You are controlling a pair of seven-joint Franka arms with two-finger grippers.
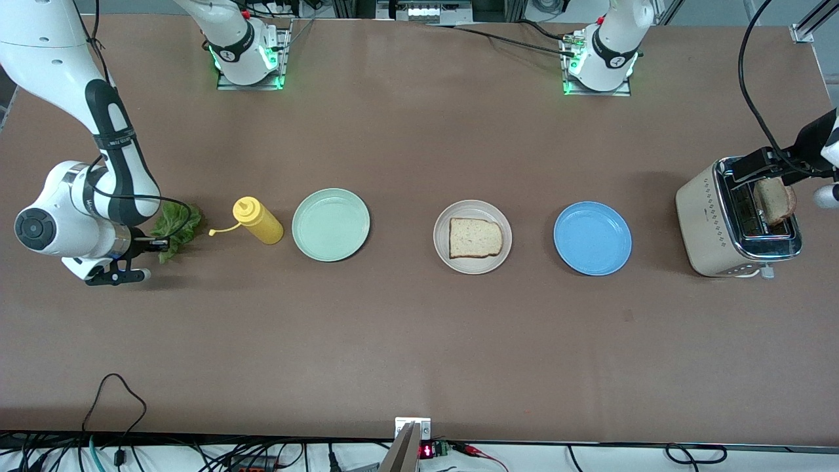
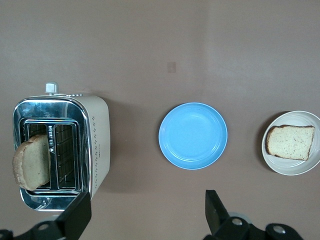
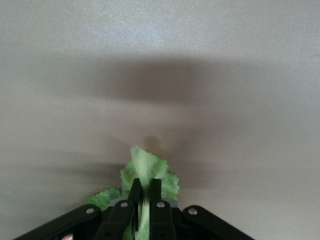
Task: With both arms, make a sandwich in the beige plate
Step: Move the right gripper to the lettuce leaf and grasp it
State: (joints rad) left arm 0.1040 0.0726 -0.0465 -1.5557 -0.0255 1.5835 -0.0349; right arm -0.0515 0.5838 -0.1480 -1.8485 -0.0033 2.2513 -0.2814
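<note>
Lettuce pickup: right gripper (image 3: 142, 192) pinched on lettuce (image 1: 175, 228) beside the mustard bottle (image 1: 257, 221); next, carry it onto the bread (image 1: 475, 237) in the beige plate (image 1: 443, 252). Left gripper (image 2: 147, 212) gapes over the toaster (image 1: 711, 223).

**Even overhead light, soft shadows, one blurred wrist view**

Front view: bright, flat light from above; brown table (image 1: 419, 328) evenly lit. Short soft shadows hug the toaster (image 1: 734, 223), darkest on the side toward the blue plate (image 1: 592, 238). Chrome toaster top carries small glints; green lamps glow at both arm bases.

Left wrist view: sharp, evenly lit, glare on the toaster (image 2: 60, 150) chrome rim.

Right wrist view: table washed pale grey, a broad dark shadow band above the lettuce leaf (image 3: 145, 175); leaf edges soft, surface around it smeared, right gripper (image 3: 145, 200) fingers in reasonable focus.
</note>
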